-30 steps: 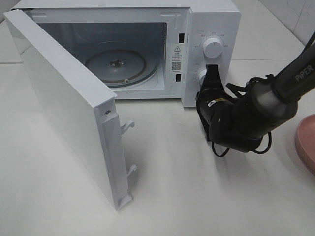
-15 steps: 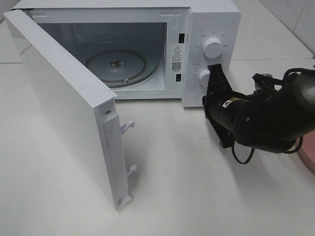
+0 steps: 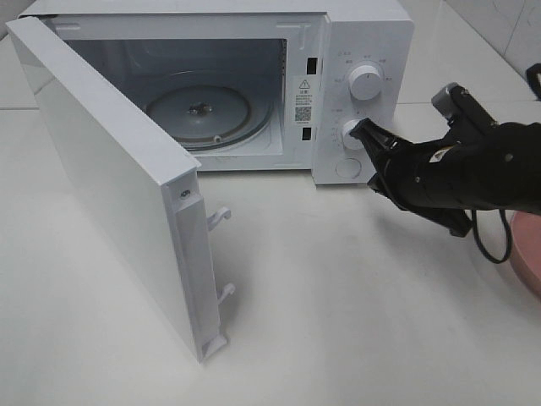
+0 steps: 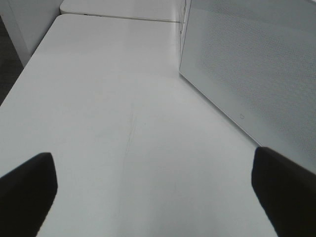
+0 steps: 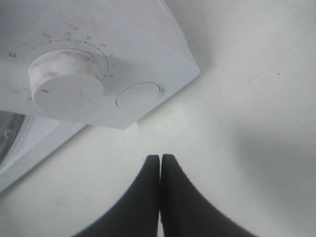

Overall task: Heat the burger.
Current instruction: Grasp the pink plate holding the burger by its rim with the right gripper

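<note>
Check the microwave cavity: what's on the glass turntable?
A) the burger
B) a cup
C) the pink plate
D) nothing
D: the door stands wide open, and the glass turntable shows bare in the exterior high view, with nothing resting on it.

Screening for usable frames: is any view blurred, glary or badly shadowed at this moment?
Exterior high: sharp and evenly lit, only soft shadows under the microwave door and right tool. Left wrist: table clear, left tool just dark featureless edges. Right wrist: dial slightly soft, right tool shut, a black silhouette, broad shadow on the table.
</note>
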`<state>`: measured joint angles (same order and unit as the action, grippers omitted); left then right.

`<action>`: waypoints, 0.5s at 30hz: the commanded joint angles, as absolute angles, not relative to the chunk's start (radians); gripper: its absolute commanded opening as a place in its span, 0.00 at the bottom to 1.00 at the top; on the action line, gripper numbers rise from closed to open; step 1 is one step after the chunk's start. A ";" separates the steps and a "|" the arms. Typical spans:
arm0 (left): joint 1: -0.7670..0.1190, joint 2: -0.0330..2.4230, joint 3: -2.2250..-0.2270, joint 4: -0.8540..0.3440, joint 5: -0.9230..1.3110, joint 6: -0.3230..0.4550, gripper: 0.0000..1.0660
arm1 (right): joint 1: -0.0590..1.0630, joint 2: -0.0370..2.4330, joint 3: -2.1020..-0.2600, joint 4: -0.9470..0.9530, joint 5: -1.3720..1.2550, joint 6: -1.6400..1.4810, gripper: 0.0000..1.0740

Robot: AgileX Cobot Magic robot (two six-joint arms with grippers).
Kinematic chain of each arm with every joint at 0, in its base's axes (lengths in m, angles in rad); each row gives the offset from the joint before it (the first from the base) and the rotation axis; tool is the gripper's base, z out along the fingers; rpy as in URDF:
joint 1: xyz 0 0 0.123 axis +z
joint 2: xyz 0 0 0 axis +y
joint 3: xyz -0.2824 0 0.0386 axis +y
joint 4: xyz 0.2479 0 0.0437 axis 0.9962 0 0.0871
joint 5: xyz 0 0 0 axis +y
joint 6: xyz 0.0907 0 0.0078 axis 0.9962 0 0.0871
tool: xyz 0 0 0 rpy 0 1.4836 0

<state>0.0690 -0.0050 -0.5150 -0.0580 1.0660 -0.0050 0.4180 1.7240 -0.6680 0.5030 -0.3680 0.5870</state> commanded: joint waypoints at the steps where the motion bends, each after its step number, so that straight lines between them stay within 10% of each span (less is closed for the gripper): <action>1: 0.070 -0.009 -0.524 -0.057 1.064 -0.014 0.94 | 0.347 1.654 -0.668 0.413 -0.175 0.425 0.00; 15: 0.070 -0.009 -0.524 -0.057 1.064 -0.014 0.94 | 0.192 1.533 -0.714 0.232 0.329 0.115 0.02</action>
